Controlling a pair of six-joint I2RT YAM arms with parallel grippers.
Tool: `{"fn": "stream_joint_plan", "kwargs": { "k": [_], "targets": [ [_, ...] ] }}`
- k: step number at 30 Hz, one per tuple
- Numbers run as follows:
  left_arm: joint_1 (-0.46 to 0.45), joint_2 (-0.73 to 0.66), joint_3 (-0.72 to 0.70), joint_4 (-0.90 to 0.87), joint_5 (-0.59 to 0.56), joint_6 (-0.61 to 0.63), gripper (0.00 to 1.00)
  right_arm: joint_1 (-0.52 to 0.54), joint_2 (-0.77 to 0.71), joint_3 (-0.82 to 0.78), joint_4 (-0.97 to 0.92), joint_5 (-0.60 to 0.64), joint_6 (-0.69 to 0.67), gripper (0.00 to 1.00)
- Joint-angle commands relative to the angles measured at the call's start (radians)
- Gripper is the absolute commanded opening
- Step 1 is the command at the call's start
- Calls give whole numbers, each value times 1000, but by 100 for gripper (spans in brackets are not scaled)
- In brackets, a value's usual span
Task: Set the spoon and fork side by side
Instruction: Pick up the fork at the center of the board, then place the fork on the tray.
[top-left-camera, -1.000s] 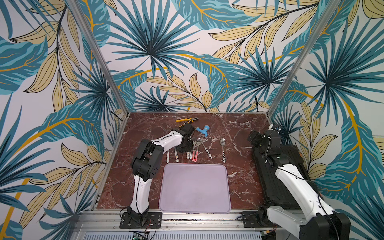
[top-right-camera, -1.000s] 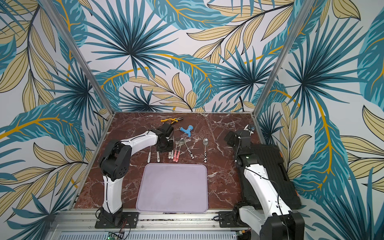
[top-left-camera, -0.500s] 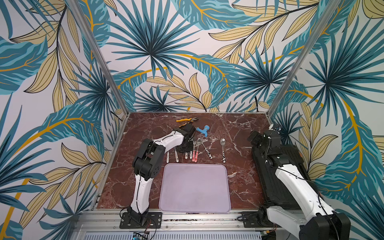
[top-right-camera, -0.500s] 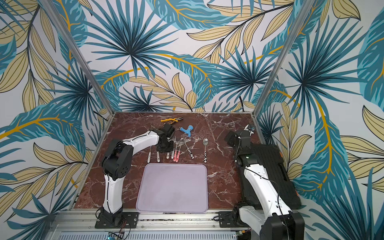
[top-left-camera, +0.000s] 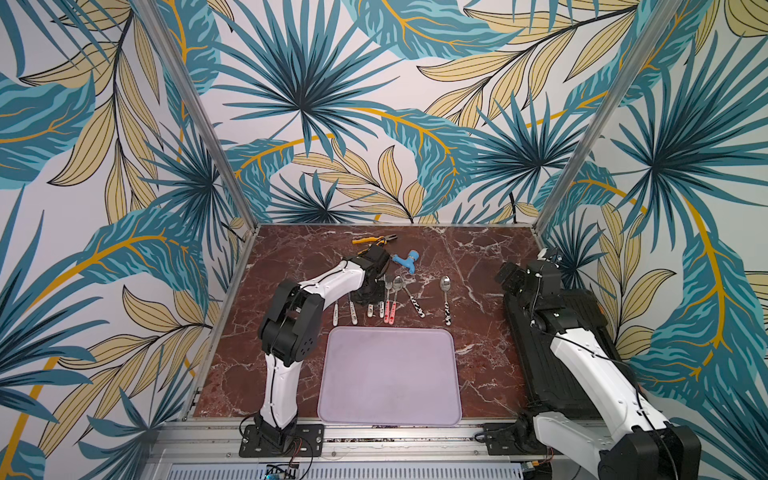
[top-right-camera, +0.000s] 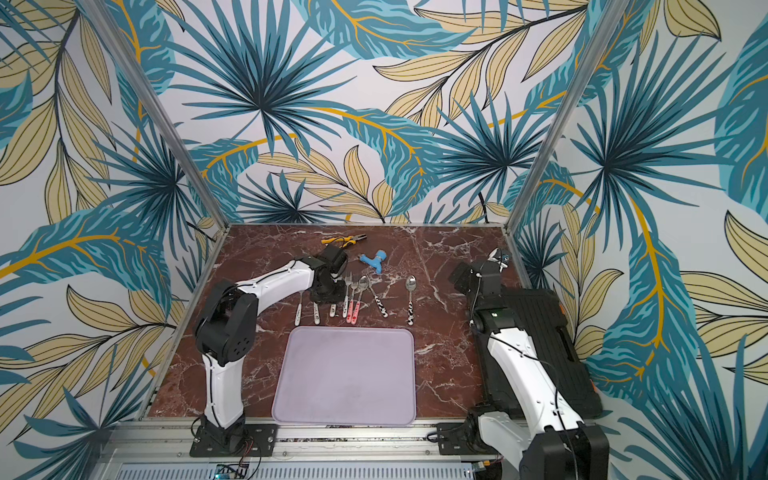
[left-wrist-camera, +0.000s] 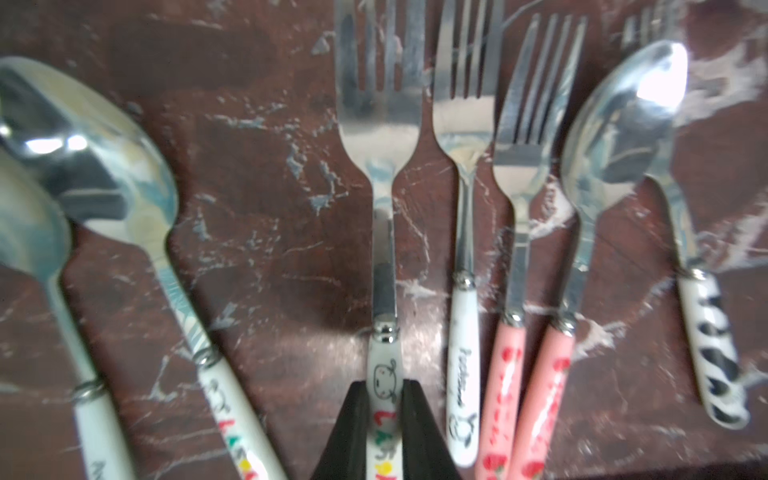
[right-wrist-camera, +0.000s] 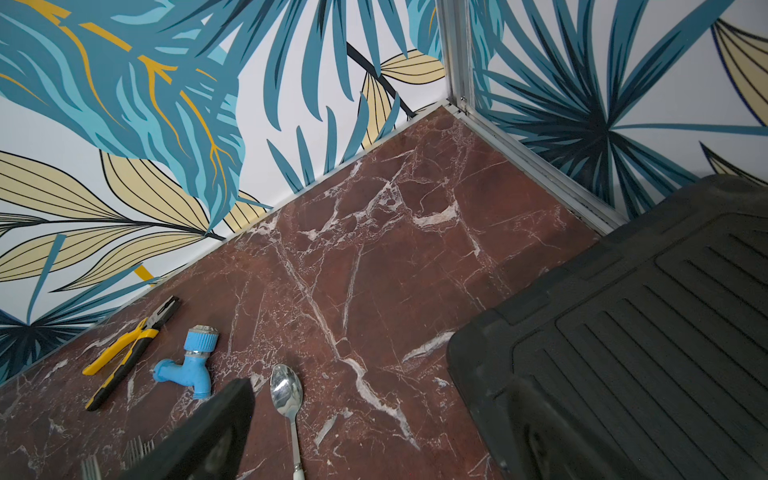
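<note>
Toward far edge of table (top-left-camera: 478, 257), within cutlery row: fork (left-wrist-camera: 379, 124), white lettered handle pinched by closed jaws of left gripper (left-wrist-camera: 384, 392); right gripper (right-wrist-camera: 382, 388) wide open, empty, near right edge; may swivel or slip on glossy handle, metal head heavier; may clip neighbouring fork (left-wrist-camera: 464, 124) just beside on lift; matching spoon (left-wrist-camera: 120, 166) untouched, same row, toward left edge.

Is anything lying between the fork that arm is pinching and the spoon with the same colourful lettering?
Nothing visible. The left gripper is shut on the fork by its handle, and only bare marble table shows between it and the matching spoon. A second fork lies close on its other side, off that path.
</note>
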Motion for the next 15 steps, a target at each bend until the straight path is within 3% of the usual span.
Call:
{"fn": "stream_joint_plan", "kwargs": {
  "k": [1,15],
  "targets": [
    [-22,-137,-81,-21,-1,2,0,1,-23,-14,-21,18,7,100],
    [-122,-627,-608,-85,-11,-141,0,1,-20,-12,-23,24,1,100]
  ]
}}
